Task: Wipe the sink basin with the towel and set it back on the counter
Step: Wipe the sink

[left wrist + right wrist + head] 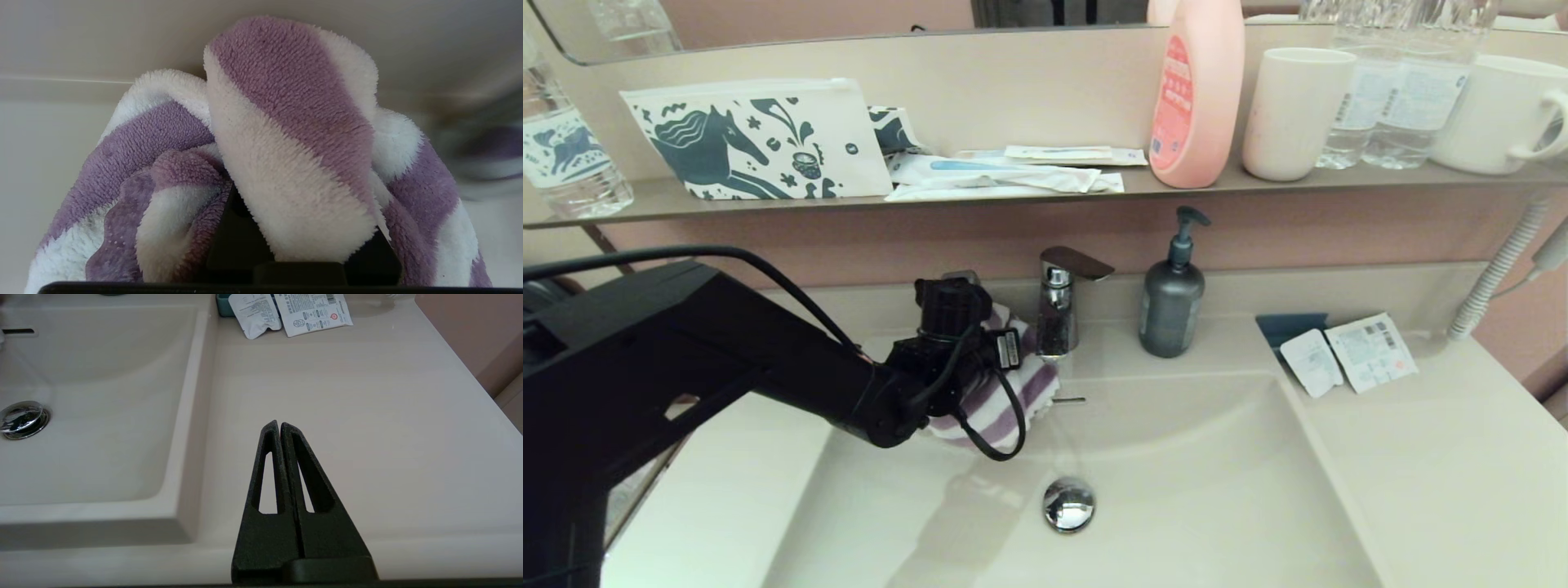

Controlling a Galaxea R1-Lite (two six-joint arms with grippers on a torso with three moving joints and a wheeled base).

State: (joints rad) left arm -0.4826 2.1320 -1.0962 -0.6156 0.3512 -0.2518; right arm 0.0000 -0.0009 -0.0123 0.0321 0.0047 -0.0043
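My left gripper (1001,367) is shut on the purple-and-white striped towel (1013,396), holding it bunched at the back left of the sink basin (1192,490), just left of the tap. In the left wrist view the towel (286,143) wraps over the fingers and hides them; the basin wall lies close behind it. The chrome drain plug (1069,504) sits in the basin floor in front of the towel, and the overflow slot (1068,400) shows beside it. My right gripper (280,424) is shut and empty, hovering over the counter (367,416) right of the basin; it is out of the head view.
A chrome tap (1058,306) and a grey soap pump (1172,306) stand behind the basin. Sachets (1347,355) lie on the counter at the back right. The shelf above carries a horse-print pouch (760,143), a pink bottle (1196,90), cups and water bottles.
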